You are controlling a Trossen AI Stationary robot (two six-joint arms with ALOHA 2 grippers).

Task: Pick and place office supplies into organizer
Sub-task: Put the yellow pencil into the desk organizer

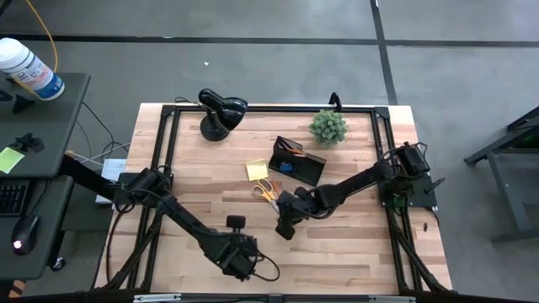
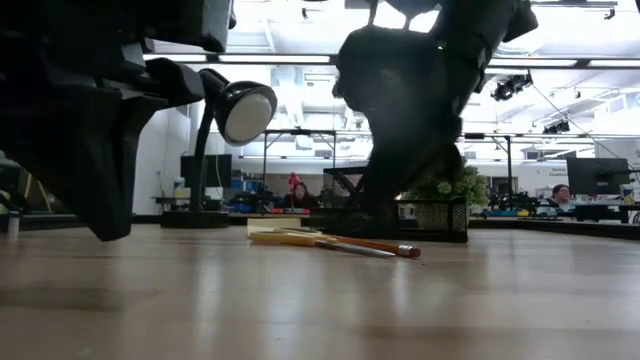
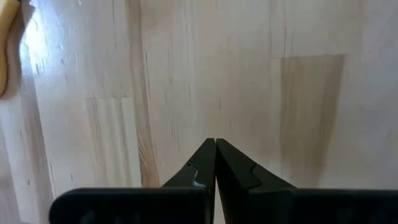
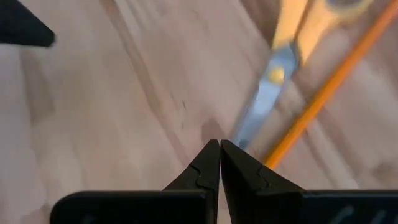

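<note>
Orange-handled scissors (image 1: 265, 191) and an orange pencil (image 4: 317, 99) lie flat on the table beside the yellow sticky-note pad (image 1: 257, 169). The black mesh organizer (image 1: 297, 160) stands just beyond them with a few items inside. My right gripper (image 1: 286, 225) is shut and hovers on the near side of the scissors. In the right wrist view its tips (image 4: 219, 144) point at the end of the scissors blades (image 4: 261, 106), with no touch that I can see. My left gripper (image 1: 240, 257) is shut over bare wood (image 3: 216, 142) near the table's near edge.
A black desk lamp (image 1: 221, 109) and a small green potted plant (image 1: 328, 126) stand toward the far edge. In the low view the pencil (image 2: 370, 245) and pad (image 2: 285, 235) lie ahead of the plant pot (image 2: 445, 215). Bare wood spans the near half of the table (image 1: 354, 252).
</note>
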